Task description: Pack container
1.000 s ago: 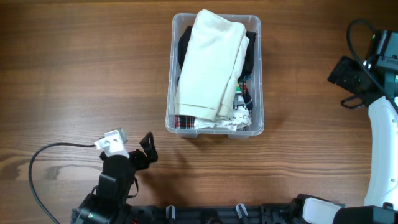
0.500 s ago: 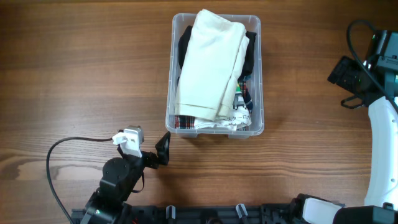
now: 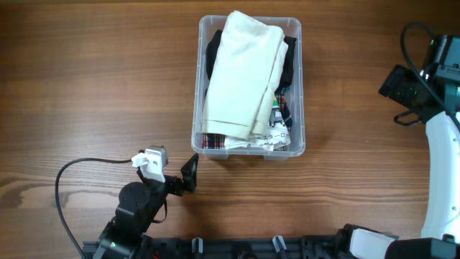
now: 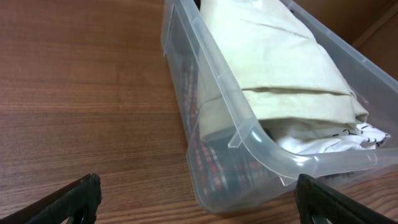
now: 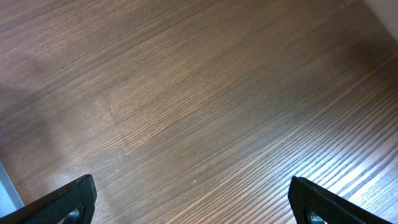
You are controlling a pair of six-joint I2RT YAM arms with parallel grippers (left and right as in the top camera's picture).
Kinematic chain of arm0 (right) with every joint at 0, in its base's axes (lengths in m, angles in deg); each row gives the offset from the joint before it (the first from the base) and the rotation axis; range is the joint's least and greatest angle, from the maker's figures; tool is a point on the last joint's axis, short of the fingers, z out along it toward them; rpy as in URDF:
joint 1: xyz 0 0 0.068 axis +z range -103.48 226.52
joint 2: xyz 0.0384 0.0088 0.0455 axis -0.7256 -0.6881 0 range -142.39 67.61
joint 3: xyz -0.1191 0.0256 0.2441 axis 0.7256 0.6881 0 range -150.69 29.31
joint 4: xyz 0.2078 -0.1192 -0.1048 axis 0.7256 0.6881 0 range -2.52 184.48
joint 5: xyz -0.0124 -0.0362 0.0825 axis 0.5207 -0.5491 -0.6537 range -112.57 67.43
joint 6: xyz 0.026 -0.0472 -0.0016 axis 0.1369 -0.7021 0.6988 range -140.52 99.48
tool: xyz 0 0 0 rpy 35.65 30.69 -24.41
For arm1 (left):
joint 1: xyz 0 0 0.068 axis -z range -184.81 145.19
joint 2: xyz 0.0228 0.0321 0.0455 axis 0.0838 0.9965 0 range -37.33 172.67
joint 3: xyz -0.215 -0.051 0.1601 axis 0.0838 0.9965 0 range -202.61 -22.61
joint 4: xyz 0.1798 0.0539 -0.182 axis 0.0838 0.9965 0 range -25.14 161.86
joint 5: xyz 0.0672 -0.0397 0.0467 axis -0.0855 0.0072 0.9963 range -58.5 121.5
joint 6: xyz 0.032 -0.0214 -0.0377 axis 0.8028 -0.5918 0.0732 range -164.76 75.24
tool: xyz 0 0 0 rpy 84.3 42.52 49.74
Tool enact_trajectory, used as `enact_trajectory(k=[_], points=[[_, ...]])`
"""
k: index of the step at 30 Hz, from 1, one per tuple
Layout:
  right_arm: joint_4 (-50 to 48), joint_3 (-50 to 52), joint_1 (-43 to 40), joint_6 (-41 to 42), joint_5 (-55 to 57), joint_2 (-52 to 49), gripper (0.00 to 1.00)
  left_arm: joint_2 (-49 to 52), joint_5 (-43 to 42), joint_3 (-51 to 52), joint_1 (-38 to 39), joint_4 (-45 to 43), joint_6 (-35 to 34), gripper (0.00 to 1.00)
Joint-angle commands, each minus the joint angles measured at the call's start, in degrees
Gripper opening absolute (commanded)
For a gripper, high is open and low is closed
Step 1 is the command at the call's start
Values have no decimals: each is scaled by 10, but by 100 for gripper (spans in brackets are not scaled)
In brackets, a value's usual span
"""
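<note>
The clear plastic container (image 3: 298,140) stands at the middle back of the table, filled with folded garments. A cream folded garment (image 3: 241,72) lies on top, over dark, plaid and white printed cloth. In the left wrist view the container's near corner (image 4: 273,158) is close, with the cream garment (image 4: 280,62) inside. My left gripper (image 3: 188,173) is open and empty, just in front of the container's front left corner; its fingertips flank that corner in the left wrist view (image 4: 199,202). My right gripper (image 3: 402,93) is open and empty at the far right, over bare wood (image 5: 199,199).
A black cable (image 3: 68,194) loops from the left arm over the table's front left. The right arm's white link (image 3: 442,180) runs along the right edge. A dark rail (image 3: 273,248) lines the front edge.
My left gripper moved right and toward the container's front left corner, mostly in the first half second. The right arm and the container have not moved.
</note>
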Motion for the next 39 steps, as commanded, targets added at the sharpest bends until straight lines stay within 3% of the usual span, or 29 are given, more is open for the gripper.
enact_trajectory(k=[1,18,26,31,39], points=[[-2,-9,0,0,10,5,100,3,-9,7,2,-3,14,100],[-2,-9,0,0,10,5,100,-22,-9,7,-4,-5,14,100],[-2,-9,0,0,9,5,100,-139,-9,7,-105,-9,14,100],[-1,-9,0,0,9,5,100,-139,-9,8,-162,-6,14,100],[-2,-9,0,0,10,5,100,-139,-9,8,-172,-5,14,100]])
